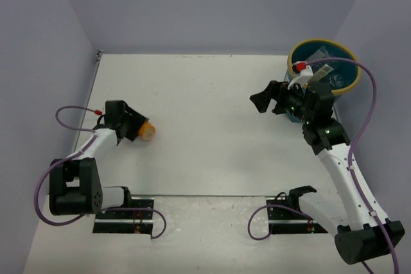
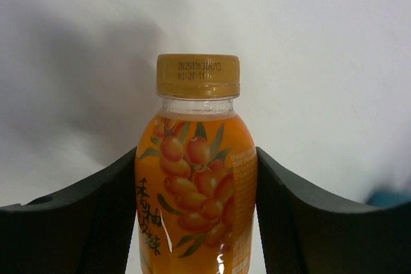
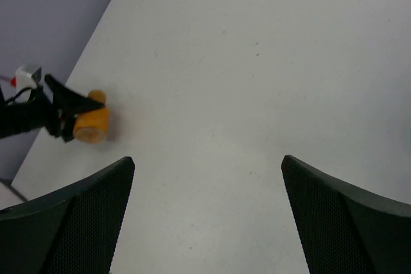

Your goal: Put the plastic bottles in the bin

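At mid-left of the top view, the left fingers (image 2: 96,222) are pressing both sides of the orange bottle (image 2: 196,184), which is lifted just off the worktop (image 1: 205,94). The right fingers (image 3: 77,222) are gaping wide, holding nothing, beside the bin (image 1: 321,42) at upper right.

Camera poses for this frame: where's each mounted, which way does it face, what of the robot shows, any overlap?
Top external: above and behind the bases, looking down on the table; shows left arm, right arm, and the bin far right.
Left wrist: on the left arm, looking along its fingers; left end effector shut on the orange bottle.
Right wrist: on the right arm, facing leftward across the table; right end effector open.
Shared: top external and right wrist both see the left end effector holding that bottle.
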